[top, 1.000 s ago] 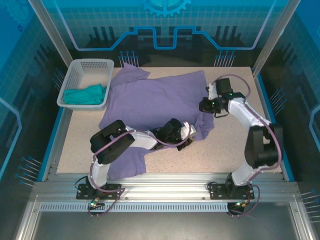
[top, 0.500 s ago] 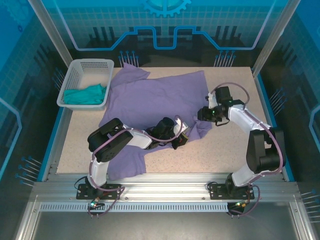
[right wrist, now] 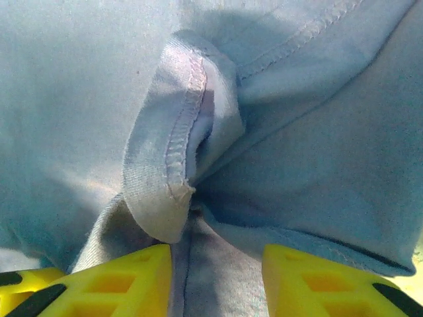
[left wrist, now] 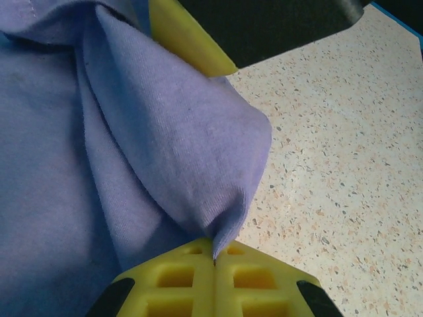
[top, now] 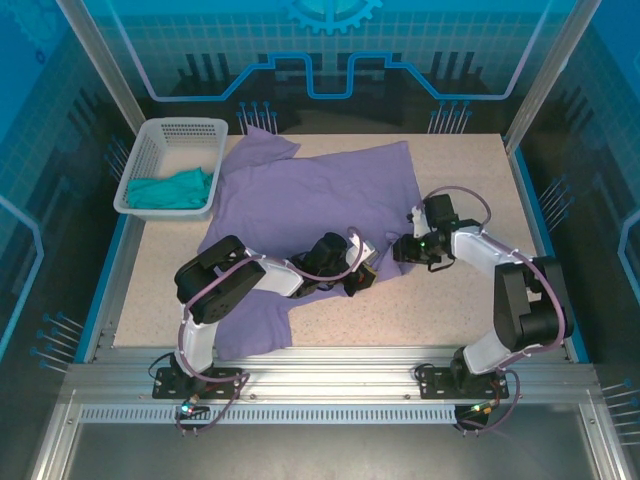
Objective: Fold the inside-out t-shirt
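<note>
Cloth like this lavender t-shirt is light, limp and thin. It is a soft knit that will likely sag, drape and drag along the speckled bench rather than hold any shape. It lies spread just right of the white mesh basket, its far edge level with the basket and one part trailing toward the near bench edge, well below the basket. Its stitched hems, seen close in the right wrist view as a rolled, double-sewn edge, look like the firmest places to take hold. A pinch on a hem or corner should slip less than one on open fabric.

The left pincer is clenched on a pointed fold of the shirt, at the side of the shirt away from the basket. Its yellow plastic tips are pressed together with the cloth nipped between them. The right pincer sits just beyond it, farther again from the basket. Its jaws are parted, a bunched hem lies loose in the gap, and it looks released. A teal garment rests crumpled inside the basket.
</note>
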Action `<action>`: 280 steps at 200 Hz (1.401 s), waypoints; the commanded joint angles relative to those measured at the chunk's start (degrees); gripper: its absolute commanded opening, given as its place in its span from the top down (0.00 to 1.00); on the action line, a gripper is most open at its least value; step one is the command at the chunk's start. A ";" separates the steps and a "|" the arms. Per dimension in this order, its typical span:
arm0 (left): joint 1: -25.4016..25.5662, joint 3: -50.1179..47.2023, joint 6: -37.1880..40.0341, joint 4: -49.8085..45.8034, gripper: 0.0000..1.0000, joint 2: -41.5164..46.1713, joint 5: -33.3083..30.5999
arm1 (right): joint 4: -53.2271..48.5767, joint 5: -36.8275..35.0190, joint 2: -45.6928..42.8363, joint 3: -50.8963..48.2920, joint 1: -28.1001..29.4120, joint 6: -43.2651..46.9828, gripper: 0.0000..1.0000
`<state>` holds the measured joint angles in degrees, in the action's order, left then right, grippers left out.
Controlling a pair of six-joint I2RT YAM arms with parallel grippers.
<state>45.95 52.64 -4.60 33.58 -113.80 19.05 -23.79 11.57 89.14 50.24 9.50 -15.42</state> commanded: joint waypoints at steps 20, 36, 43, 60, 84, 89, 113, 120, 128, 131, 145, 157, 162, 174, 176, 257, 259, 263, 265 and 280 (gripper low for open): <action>-0.43 -0.79 -0.65 1.90 1.00 0.68 1.90 | 3.84 -0.60 5.74 4.09 2.99 0.10 0.56; -0.42 -0.87 -0.67 1.84 1.00 0.64 1.96 | 3.19 -2.94 8.29 6.76 4.05 0.86 0.55; -0.43 -0.96 -0.65 1.78 1.00 0.57 1.95 | 2.52 -3.90 9.40 8.03 4.25 0.75 0.55; -0.43 -1.09 -0.55 1.83 1.00 0.68 1.87 | 1.53 -5.60 11.40 10.09 4.41 0.52 0.56; -0.51 -1.42 -0.50 1.88 1.00 0.94 1.78 | -0.72 -9.10 12.18 12.16 4.11 -0.18 0.77; -0.60 -1.56 -0.70 1.99 1.00 1.02 1.78 | -1.34 -9.64 12.13 12.42 4.08 -0.06 0.83; -1.45 -3.72 -3.23 4.74 1.00 2.20 2.35 | -3.54 -10.62 9.07 12.30 2.72 1.06 0.99; -1.84 -4.65 -4.10 5.75 1.00 2.78 2.55 | -4.17 -10.12 7.70 11.92 2.20 1.30 1.00; -2.20 -5.58 -4.83 6.31 1.00 3.42 2.74 | -5.01 -9.25 5.99 11.50 1.87 1.49 1.00; -2.32 -6.02 -5.15 6.47 1.00 3.67 2.75 | -5.41 -8.65 5.34 11.35 1.81 1.53 1.00; -3.00 -7.37 -6.24 7.22 1.00 4.28 3.16 | -7.10 -4.68 2.65 10.74 1.73 1.84 1.00; -3.76 -8.05 -7.41 8.24 1.00 4.10 3.52 | -8.27 -0.51 0.88 10.31 1.67 1.89 1.00; -4.07 -8.29 -7.94 8.76 1.00 3.96 3.85 | -8.75 0.95 0.32 10.10 1.69 1.84 1.00; -4.88 -8.89 -9.09 9.83 1.00 3.61 4.35 | -9.89 4.19 -0.85 9.94 1.77 1.71 1.00; -5.01 -8.90 -9.17 9.97 1.00 3.55 4.44 | -10.05 4.85 -0.98 9.89 1.76 1.71 1.00; -5.32 -8.99 -10.16 10.39 1.00 2.24 4.93 | -8.55 23.20 15.59 22.51 5.10 1.32 0.89; -5.27 -9.03 -10.12 10.43 1.00 2.26 4.92 | -8.46 23.14 16.10 22.99 5.12 1.24 0.89; -5.27 -9.10 -10.10 10.37 1.00 2.26 4.94 | -8.44 22.63 17.09 23.81 5.03 1.12 0.88; -5.31 -9.13 -10.10 10.39 1.00 2.33 4.94 | -8.44 22.27 17.50 24.24 4.99 1.10 0.88; -5.27 -9.12 -9.82 10.27 1.00 2.46 4.82 | -9.91 15.78 19.21 26.87 4.67 1.72 0.83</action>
<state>40.86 44.38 -13.69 42.44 -111.28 22.39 -32.34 30.46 105.60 73.06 14.17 -14.37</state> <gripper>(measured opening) 0.053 0.143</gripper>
